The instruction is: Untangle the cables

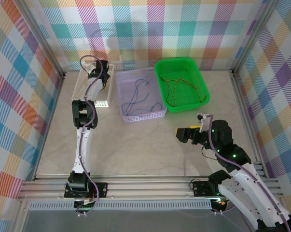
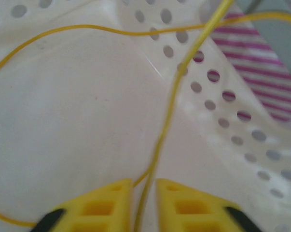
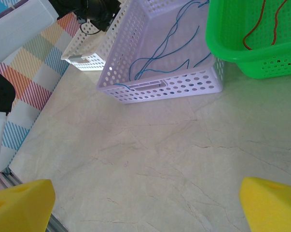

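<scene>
Left end effector [image 2: 144, 186] is straddling yellow cable [image 2: 169, 101] in far-left basket [image 2: 222, 116], jaws nearly together, cannot tell if pinched; right end effector [image 3: 145, 198] is hovering released over counter [image 3: 150, 145]; thin cable risks slipping free or snagging basket holes on lifting.

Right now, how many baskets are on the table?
3: white basket at far left, under the left arm; lavender basket in the middle; green basket just right of it. No others seem hidden.
</scene>
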You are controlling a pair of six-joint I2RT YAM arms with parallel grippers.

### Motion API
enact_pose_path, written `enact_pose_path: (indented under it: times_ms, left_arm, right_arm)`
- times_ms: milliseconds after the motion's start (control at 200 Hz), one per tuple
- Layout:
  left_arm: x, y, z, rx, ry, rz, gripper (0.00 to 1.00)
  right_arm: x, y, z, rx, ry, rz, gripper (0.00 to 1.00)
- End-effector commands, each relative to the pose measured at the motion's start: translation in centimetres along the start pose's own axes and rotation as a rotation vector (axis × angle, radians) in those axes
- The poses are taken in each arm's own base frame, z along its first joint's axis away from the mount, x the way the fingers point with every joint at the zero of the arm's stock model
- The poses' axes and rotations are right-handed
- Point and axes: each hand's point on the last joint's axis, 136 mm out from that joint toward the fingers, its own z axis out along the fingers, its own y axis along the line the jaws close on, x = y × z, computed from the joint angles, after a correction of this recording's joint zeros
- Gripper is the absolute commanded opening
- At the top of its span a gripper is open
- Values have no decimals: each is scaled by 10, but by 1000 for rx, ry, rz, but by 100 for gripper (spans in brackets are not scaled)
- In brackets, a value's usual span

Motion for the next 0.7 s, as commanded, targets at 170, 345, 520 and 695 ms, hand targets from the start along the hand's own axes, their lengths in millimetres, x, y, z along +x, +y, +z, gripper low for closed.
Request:
enact_pose_path:
  times_ms: [170, 345, 520, 695]
  left_arm:
    - [-18, -7, -47, 20, 86, -36, 0]
    - [-16, 5, -92, -12, 184, -88, 0]
    - [-8, 18, -128, -35, 270, -103, 0]
    - [5, 32, -142, -66, 318, -156, 0]
  right_arm:
    - [-11, 12, -9, -38, -46, -35, 97]
    - [-13, 14, -13, -43, -55, -40, 97]
    - [-13, 15, -11, -53, -58, -41, 96]
    - [-13, 16, -10, -59, -57, -42, 96]
